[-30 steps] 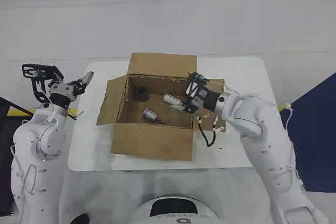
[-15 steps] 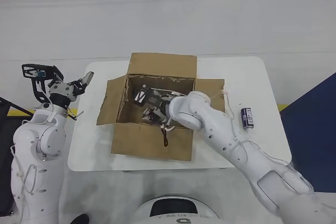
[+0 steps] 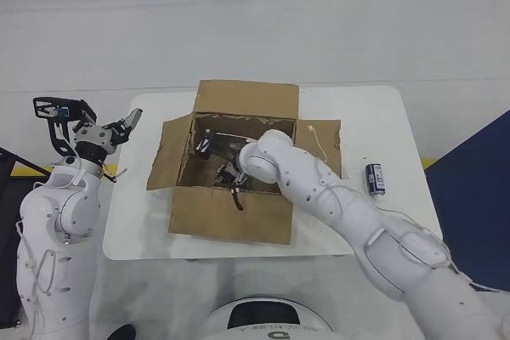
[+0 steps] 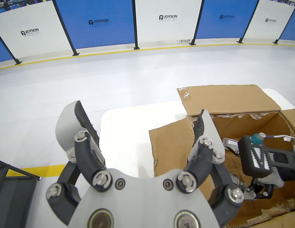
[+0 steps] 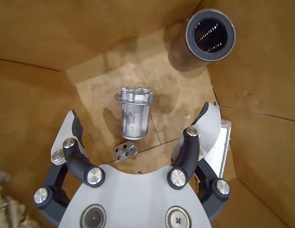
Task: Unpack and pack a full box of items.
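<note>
Now the can (image 3: 375, 178) lies out on the table (image 3: 382, 127) and our right gripper (image 5: 140, 113) is back in the box (image 3: 229, 217), fingers wide and empty, the hub (image 5: 134, 119) between them as our likely next pick; our left gripper (image 4: 142, 119) hangs wide open too.

I see a white bench (image 3: 365, 115) carrying an open cardboard box (image 3: 229, 217). A small dark cylinder (image 3: 374, 178) lies apart, on the right.

Seen from above, the right arm (image 3: 276, 161) hides most of the floor of the cardboard box (image 3: 229, 212). At three o'clock from the box, a dark cylinder (image 3: 374, 178) is too small to identify. A white part (image 5: 224, 141) lies partly behind a finger (image 5: 210, 119) of the right gripper (image 5: 140, 111).
</note>
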